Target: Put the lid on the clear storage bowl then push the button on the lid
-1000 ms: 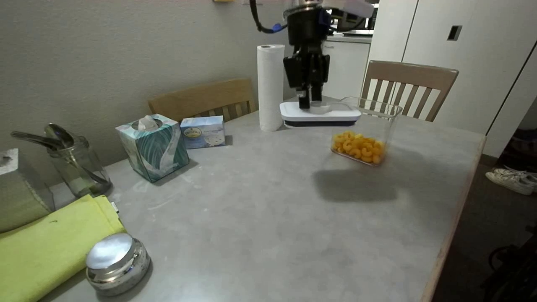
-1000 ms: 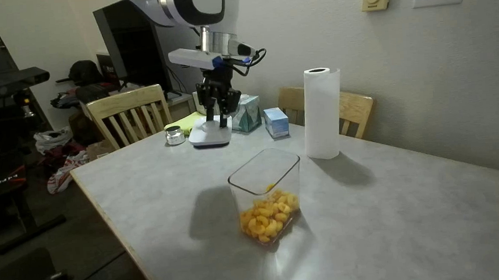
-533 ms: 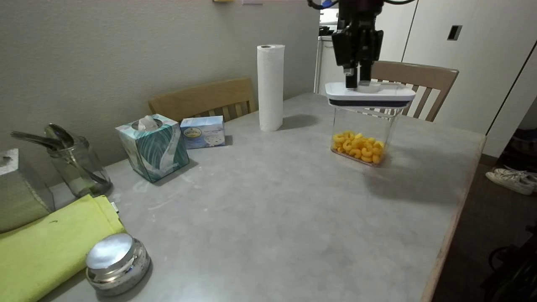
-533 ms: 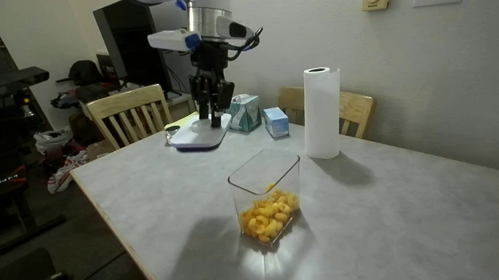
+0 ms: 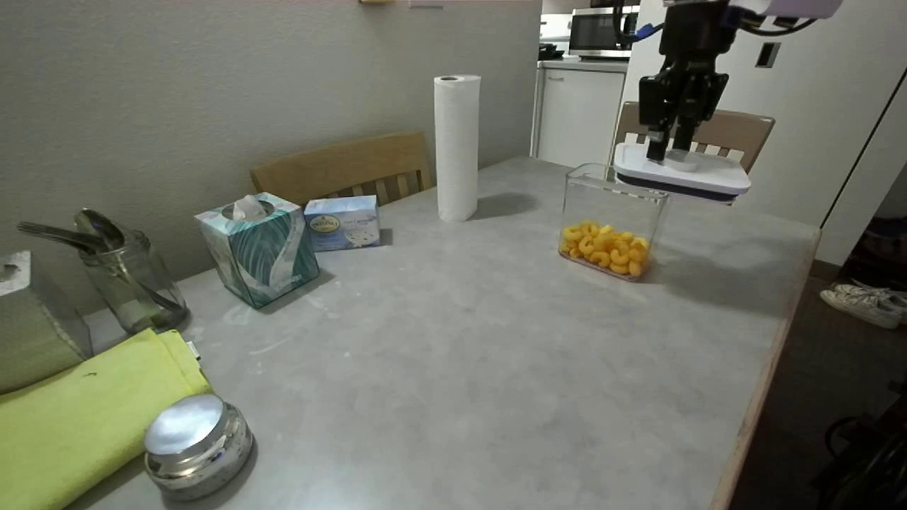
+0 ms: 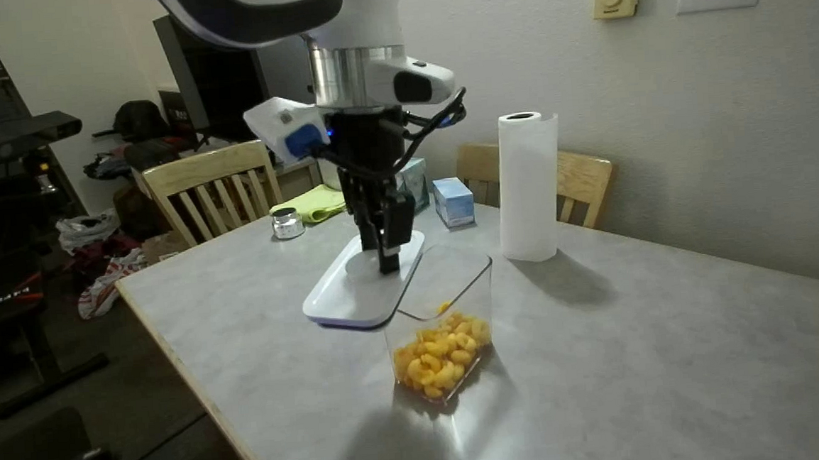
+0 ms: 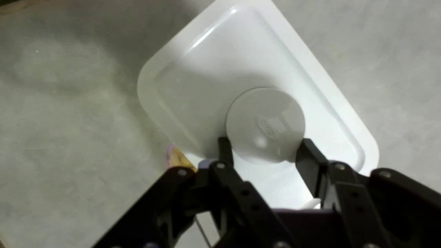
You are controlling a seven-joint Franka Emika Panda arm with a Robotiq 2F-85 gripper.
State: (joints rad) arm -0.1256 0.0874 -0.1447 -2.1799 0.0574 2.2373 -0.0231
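Observation:
My gripper (image 5: 669,150) is shut on the round raised button (image 7: 265,124) of the white lid (image 5: 708,178). It holds the lid in the air, level with its top up. The clear storage bowl (image 5: 595,202) stands open on the table with yellow pasta (image 6: 442,349) inside. In both exterior views the lid overlaps one side of the bowl's rim, offset toward the table's long edge and turned relative to the bowl. In the wrist view the lid (image 7: 220,51) fills the middle. Most of the bowl is hidden there under lid and gripper; a bit of pasta (image 7: 179,160) shows.
A paper towel roll (image 5: 457,149) stands near the wall. A tea box (image 5: 345,223), a tissue box (image 5: 258,251), a jar with cutlery (image 5: 134,283), a yellow cloth (image 5: 99,411) and a round metal container (image 5: 198,446) are farther along the table. Wooden chairs (image 6: 211,182) stand around it.
My gripper has carried the lid across the table to beside the bowl's rim. The lid has turned on the way. The bowl has not moved.

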